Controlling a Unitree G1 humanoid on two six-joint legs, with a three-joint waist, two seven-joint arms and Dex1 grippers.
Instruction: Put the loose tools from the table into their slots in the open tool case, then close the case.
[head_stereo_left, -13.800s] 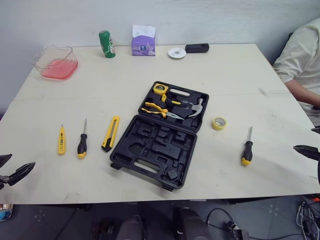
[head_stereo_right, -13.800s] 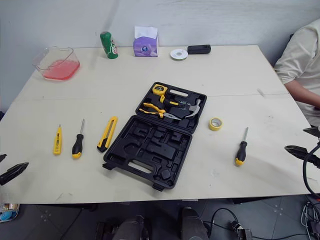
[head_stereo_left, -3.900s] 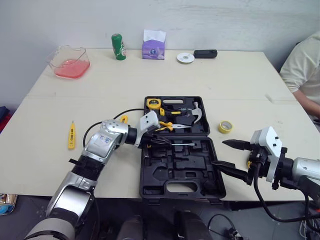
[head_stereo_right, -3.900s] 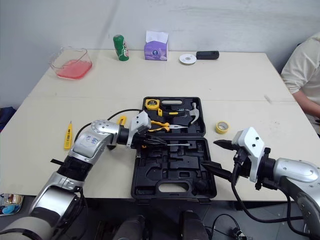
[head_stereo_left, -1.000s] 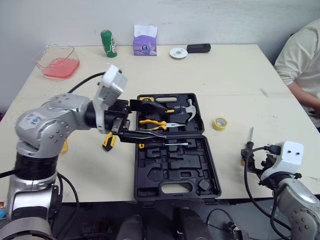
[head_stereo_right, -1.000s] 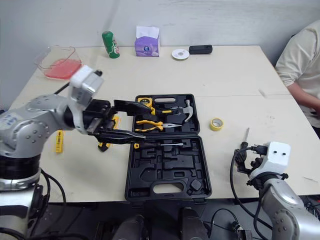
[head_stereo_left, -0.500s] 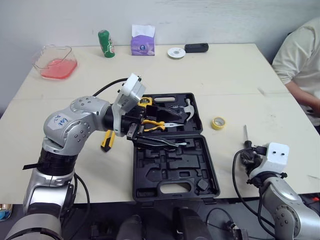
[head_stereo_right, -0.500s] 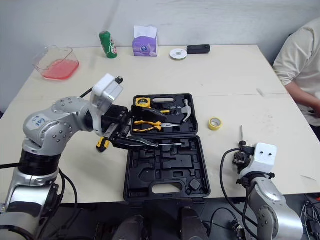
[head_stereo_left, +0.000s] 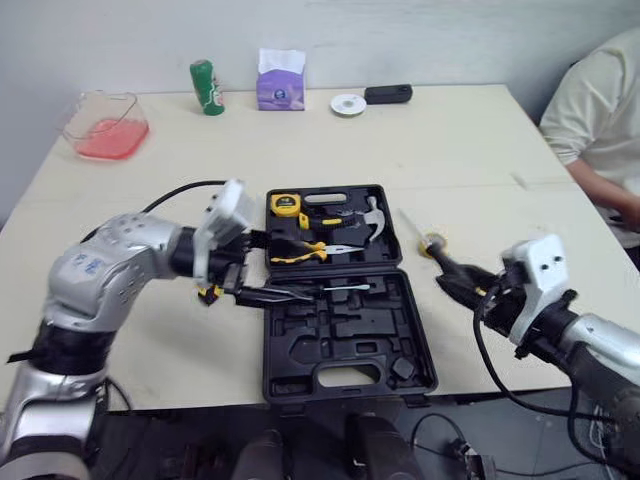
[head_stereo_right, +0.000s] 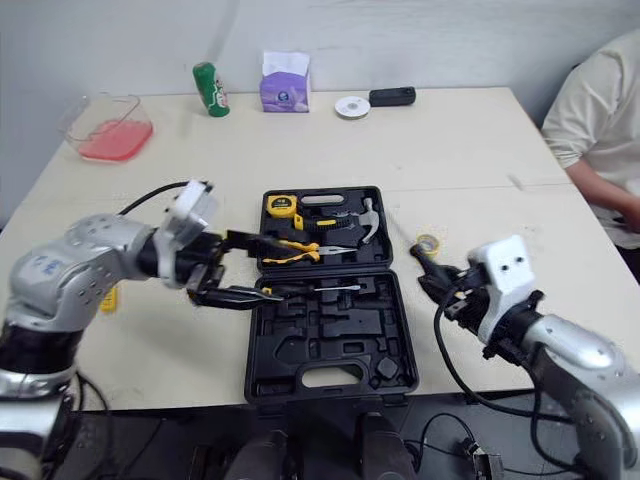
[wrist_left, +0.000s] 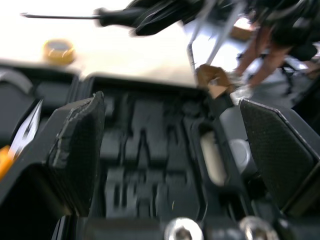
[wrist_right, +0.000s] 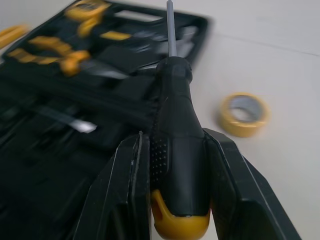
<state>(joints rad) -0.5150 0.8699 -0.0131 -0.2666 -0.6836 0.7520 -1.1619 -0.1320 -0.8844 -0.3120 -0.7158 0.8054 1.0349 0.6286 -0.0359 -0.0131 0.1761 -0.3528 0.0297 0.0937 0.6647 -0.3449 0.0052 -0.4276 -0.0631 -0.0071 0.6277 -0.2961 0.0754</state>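
Clamping the black-handled screwdriver (wrist_right: 172, 85) in the right gripper (wrist_right: 174, 142) just off the right edge of the open tool case (head_stereo_left: 340, 340), near the tape roll (wrist_right: 243, 114), bare table (head_stereo_left: 450, 150) beyond, and holding the left gripper (head_stereo_right: 287, 268) spread wide, empty, over the case's left rim.
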